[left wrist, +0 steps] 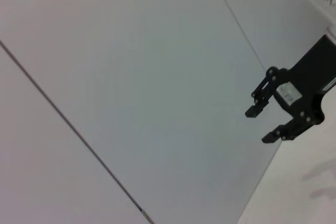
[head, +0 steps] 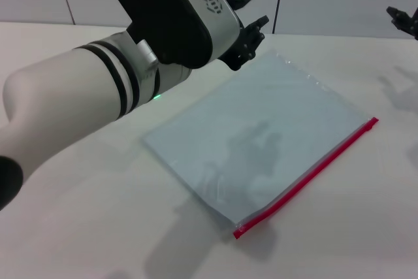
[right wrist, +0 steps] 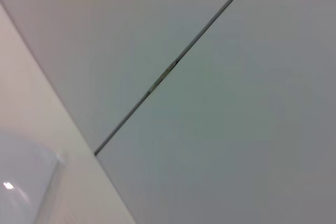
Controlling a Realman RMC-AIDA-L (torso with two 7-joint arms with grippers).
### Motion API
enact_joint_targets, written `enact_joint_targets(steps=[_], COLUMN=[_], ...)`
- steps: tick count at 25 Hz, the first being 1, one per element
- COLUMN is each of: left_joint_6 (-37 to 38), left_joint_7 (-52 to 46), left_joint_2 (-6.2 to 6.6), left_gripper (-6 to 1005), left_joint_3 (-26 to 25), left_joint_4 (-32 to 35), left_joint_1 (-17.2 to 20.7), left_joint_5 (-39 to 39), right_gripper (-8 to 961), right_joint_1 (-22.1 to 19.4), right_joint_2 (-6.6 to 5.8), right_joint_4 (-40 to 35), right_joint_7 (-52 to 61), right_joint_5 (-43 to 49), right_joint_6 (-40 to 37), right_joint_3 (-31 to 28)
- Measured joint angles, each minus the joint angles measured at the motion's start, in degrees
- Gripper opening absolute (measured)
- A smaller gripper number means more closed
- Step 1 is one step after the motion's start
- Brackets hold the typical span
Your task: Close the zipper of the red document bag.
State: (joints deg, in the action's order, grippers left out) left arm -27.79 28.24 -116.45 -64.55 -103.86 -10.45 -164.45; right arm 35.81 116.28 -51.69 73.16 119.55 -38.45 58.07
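Red zipper (head: 307,178) untouched, pincers apart

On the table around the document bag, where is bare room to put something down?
Bare table lies along the near edge below the red zipper, and to the right of the bag below the right gripper. The far left corner is crowded: the left gripper and its arm hang over it.

Smooth, faintly glossy translucent pale blue-grey plastic pouch (head: 261,142), edged at four o'clock by bright-red plastic zipper strip (head: 310,174); matt white tabletop (head: 98,227); glossy white arm casing with black bands (head: 98,89).
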Motion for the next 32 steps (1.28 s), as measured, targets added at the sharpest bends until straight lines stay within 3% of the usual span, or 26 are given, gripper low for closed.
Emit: enact_joint_targets(steps=[8,14,17,21,25,32], left_joint_6=[3.1,14.7,25.8,39.7,48.7,67.4], left_joint_7=[-2.1,-7.8,-10.5,-11.1,-11.5,-17.6], left_joint_2=[-0.02,0.02,0.07,0.24,0.17,0.03], left_gripper=[419,661,779,825,834,834], left_joint_3=[-1.2,-4.0,-5.6,-6.2,-6.0,-5.4], left_joint_4=[3.1,9.8,16.6,27.2,33.3,47.0], left_joint_1=[-0.8,-0.4,-0.5,-1.4,-1.7,-3.7], left_joint_5=[0.0,0.2,2.6,8.1,9.9,11.1], right_gripper=[531,529,528,527,527,527], right_joint_1=[-2.5,-5.2,-6.2,-8.2,-11.3,-10.6], right_joint_2=[0.02,0.20,0.30,0.47,0.79,0.75], right_joint_4=[-0.4,-0.5,1.3,5.3,9.1,24.4], right_joint_7=[0.0,0.0,-3.4,-14.5,-27.6,-49.3], right_joint_5=[-10.2,-22.6,-32.0,-47.8,-63.7,-87.0], right_joint_6=[-0.6,-1.1,-0.5,-3.6,-9.2,-20.4], right_joint_3=[0.7,1.8,2.0,2.9,6.6,11.4])
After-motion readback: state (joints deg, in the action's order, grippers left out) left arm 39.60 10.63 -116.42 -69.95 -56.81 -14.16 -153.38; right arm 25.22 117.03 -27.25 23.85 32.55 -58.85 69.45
